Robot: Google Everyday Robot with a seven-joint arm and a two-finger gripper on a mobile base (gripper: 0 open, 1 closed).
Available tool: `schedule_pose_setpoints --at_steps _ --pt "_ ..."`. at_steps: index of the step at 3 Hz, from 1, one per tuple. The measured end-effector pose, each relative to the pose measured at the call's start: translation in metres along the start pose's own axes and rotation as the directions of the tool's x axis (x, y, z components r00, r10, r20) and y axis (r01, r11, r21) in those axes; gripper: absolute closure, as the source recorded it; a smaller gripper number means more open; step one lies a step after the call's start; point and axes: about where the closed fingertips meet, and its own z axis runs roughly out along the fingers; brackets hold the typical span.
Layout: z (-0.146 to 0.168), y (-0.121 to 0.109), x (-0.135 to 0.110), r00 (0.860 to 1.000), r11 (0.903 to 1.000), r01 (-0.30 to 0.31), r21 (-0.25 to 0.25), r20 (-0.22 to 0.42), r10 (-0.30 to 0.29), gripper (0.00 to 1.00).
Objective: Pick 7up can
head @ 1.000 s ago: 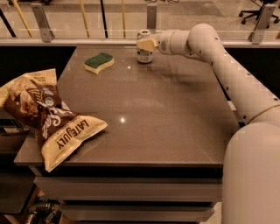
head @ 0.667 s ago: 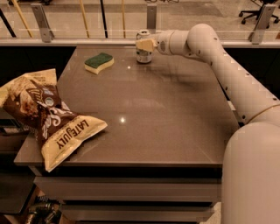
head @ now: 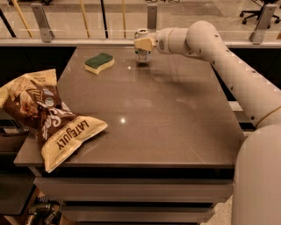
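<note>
Gripping one 7up can [head: 142, 56] with the single gripper [head: 142, 45], at the far edge of the counter [head: 175, 114], a little right of its middle. Pressing the fingers [head: 138, 44] in against the can's middle, closed around it, showing one cream pad across the near side and hiding the other behind the can. Keeping the can upright, with its shiny metal top poking out above the fingers and its base lifted just off the counter.

Reaching in from the right with one white arm [head: 228, 66], sloping down along the right edge of the counter toward the robot's body at the lower right corner.

Counting two other things on the counter. Lying flat near the far edge, left of the can and apart from it: one sponge [head: 99, 63], green on top and yellow beneath. Lying on its side at the near left corner, hanging partly over the left edge, well apart from both can and sponge: one brown and yellow chip bag [head: 52, 127].

Running behind the counter: one glass railing with three metal posts [head: 41, 19]. Standing beyond it, in the top right corner: one office chair [head: 259, 9].
</note>
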Motion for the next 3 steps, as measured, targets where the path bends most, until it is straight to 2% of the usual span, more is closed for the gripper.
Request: schedule_pose_setpoints --at_steps 1,2,3 --pt "-0.025 0.017 -0.015 0.999 0.9992 0.032 0.023 -0.008 -0.032 1.0" --pt "-0.051 0.024 -0.032 0.997 0.9965 0.072 0.042 -0.006 -0.072 1.0" --pt "-0.076 0.023 -0.052 0.993 0.9923 0.118 0.039 0.014 -0.118 1.0"
